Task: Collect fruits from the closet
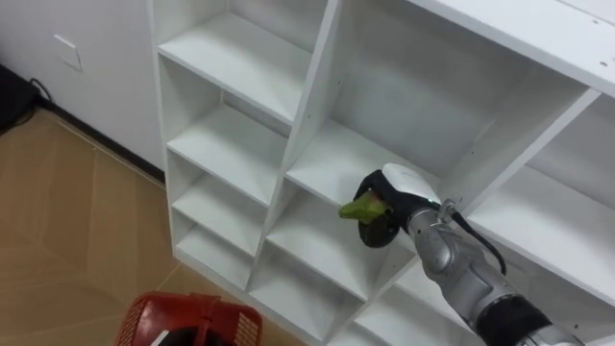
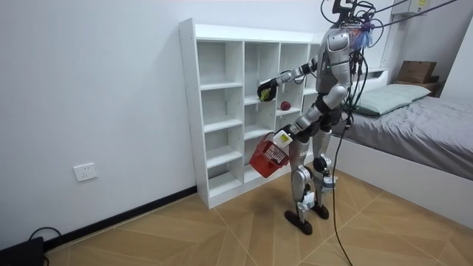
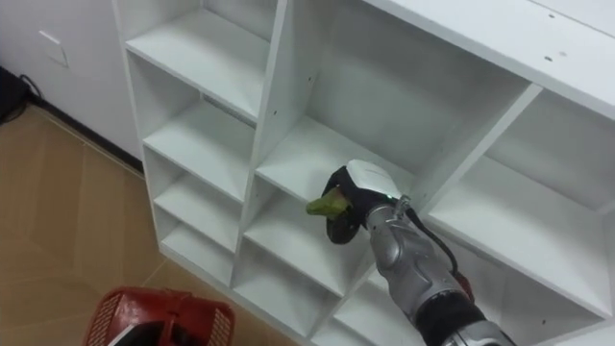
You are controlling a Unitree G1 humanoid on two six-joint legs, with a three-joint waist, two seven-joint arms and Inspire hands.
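- 1 green fruit [image 1: 359, 206] sits in the right robot hand [image 1: 392, 200], whose fingers are curled round it so that the fruit pokes out toward 9 o'clock.
- That robot hand is held out in front of the white closet [image 1: 240, 144], before the second from the left of its 4 columns. The arm comes in from 5 o'clock in the eye views.
- 1 red fruit [image 2: 284, 106] lies on a shelf in the closet's third column from the left. In the room view it is at about 4 o'clock from the right robot hand and apart from it.
- 1 red basket [image 1: 163, 317] shows at 7 o'clock in the eye views, low over the wooden floor [image 1: 67, 221].
- In the room view the basket hangs tilted at the left robot hand [image 2: 283, 138], at hip height beside the closet. How that robot hand grips it cannot be told.
- What lies inside the basket cannot be made out.
- Standing upright on both legs, the robot faces the closet, with a bed [image 2: 421, 125] behind it toward the room view's right.
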